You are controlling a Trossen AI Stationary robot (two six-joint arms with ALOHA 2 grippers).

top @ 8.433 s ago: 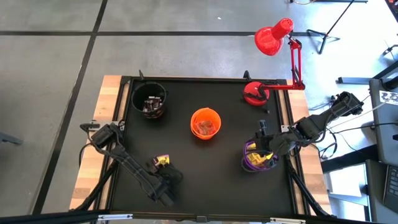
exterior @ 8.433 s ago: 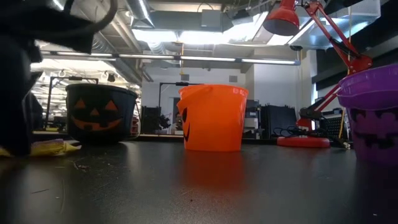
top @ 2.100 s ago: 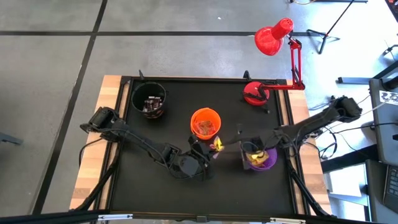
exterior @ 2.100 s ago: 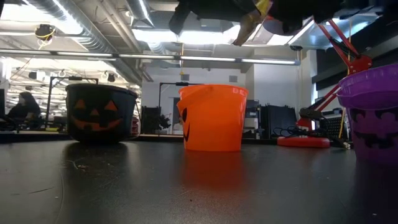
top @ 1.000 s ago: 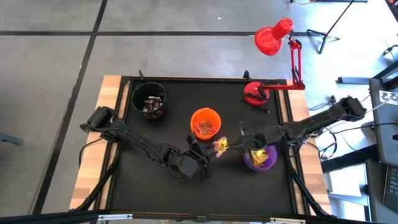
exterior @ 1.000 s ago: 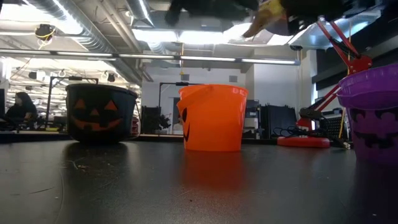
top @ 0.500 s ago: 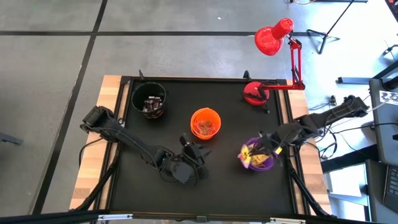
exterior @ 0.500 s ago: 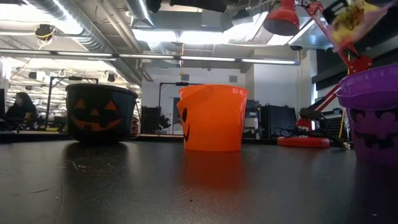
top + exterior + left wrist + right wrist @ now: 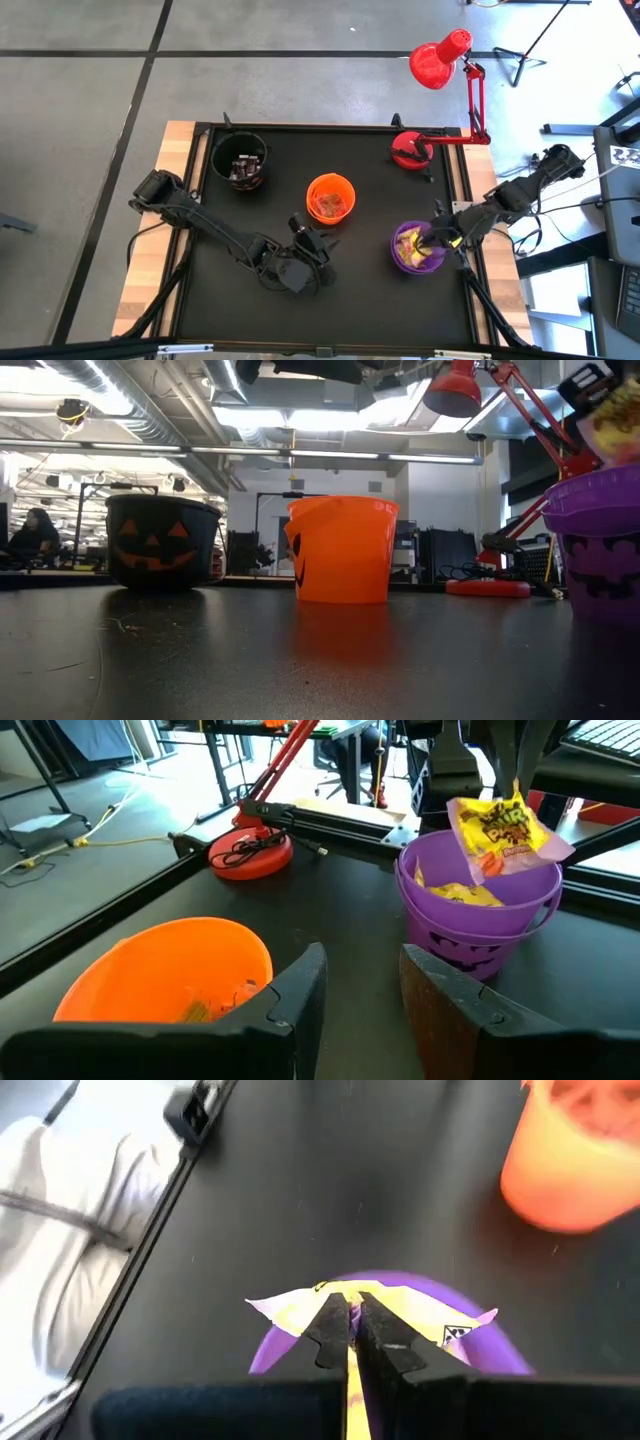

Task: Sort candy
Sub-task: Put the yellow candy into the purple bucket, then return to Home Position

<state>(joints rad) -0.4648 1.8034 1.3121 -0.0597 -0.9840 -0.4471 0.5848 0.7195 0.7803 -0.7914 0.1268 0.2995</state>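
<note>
- While the right gripper (image 9: 443, 237) hangs over the purple cup (image 9: 399, 258) in the high view, its fingers pinched tight on a yellow candy packet (image 9: 428, 240), the risk is a release too near the rim, which could tip the packet onto the black table (image 9: 240, 220). The left gripper (image 9: 308, 238) waits just beside the orange cup (image 9: 331, 198), well clear of the drop.
- In the low view, the packet (image 9: 612, 418) sits just above the purple cup's rim (image 9: 590, 495); a swing on release could carry it past the edge. The black cup (image 9: 160, 545) stands well apart.
- In the left wrist view, its own 2 fingers (image 9: 300, 995) stand partly spread and hold nothing. The packet (image 9: 497, 825) dangles tilted over yellow candy (image 9: 455, 892) already in the cup, so it may catch on the wall. The red lamp base (image 9: 250, 853) lies beyond, out of the way.
- In the right wrist view, the shut fingertips (image 9: 333, 1330) clamp the wrapper's middle (image 9: 290, 1306); a wrapper that clings would be dragged back out.
</note>
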